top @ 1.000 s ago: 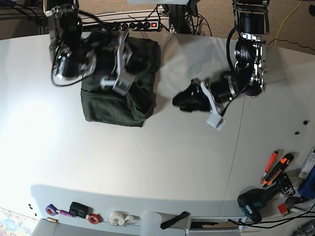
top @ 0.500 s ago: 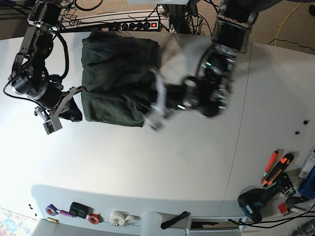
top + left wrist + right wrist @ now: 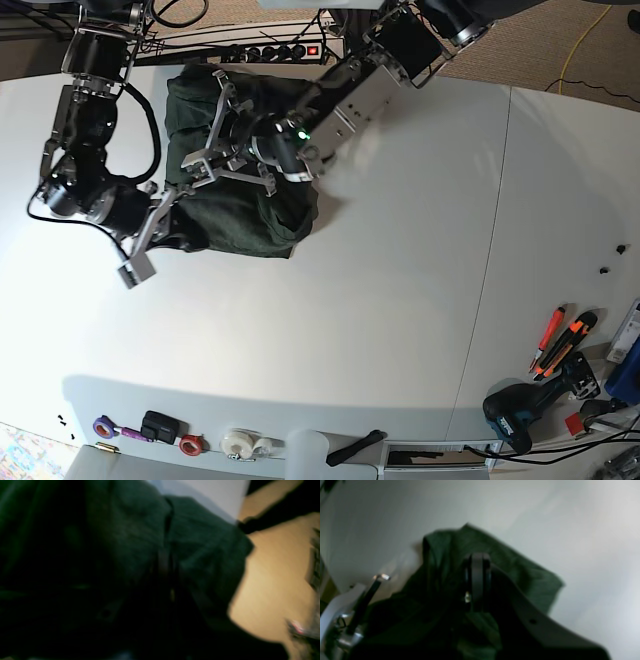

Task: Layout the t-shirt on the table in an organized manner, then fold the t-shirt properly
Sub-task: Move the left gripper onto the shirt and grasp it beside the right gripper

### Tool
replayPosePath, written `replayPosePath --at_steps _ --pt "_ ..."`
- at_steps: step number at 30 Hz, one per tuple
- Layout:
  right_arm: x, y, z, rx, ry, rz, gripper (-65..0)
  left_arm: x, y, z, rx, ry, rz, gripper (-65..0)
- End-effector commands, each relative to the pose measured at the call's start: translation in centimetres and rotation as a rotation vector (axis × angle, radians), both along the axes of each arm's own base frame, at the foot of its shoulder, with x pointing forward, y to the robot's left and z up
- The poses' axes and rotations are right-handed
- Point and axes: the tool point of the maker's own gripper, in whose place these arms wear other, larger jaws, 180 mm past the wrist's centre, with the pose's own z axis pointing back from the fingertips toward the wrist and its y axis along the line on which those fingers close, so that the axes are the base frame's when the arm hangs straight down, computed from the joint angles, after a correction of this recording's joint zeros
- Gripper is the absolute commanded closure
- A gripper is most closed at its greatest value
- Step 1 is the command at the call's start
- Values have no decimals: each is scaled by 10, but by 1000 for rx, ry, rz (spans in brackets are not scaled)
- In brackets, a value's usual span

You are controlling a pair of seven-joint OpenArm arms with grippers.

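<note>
T-shirt: the dark green t-shirt (image 3: pixel 245 165) lies bunched in a rough block on the white table (image 3: pixel 400 300), under and between both claws; not yet laid out.
Right claw: the right gripper (image 3: pixel 477 580) is clenched, green cloth crowding both sides of its tips; the pinch itself is hidden. Probably placed at the shirt's near-left corner to draw it outward.
Left claw: the left gripper (image 3: pixel 225 160) sits over the shirt's middle; clenched, though whether on cloth I cannot tell.
Left wrist view: blurred folds and a hem fill most of it, claw unseen.
Base view: alone shows the whole bundle and both arms.
</note>
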Motion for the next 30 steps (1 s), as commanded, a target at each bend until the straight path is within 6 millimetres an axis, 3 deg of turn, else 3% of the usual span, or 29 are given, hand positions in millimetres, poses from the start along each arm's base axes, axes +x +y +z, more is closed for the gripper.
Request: replayPosePath --at_steps 1,4,8,17,22,30 --pt "2 10 10 3 -34 52 0 7 -12 17 -34 -51 8 0" --pt "-4 31 -2 -25 -4 127 0 10 -4 10 63 -120 37 0" --pt "-5 35 -12 -69 14 147 0 6 0 2 121 -152 54 0" --pt "-4 17 -51 9 136 54 0 -9 -9 19 33 -150 56 0" --pt "-4 15 -54 14 150 48 0 -13 -12 19 12 -148 57 0" --pt "8 -8 -64 -143 107 -2 0 -6 13 -2 163 -252 134 0"
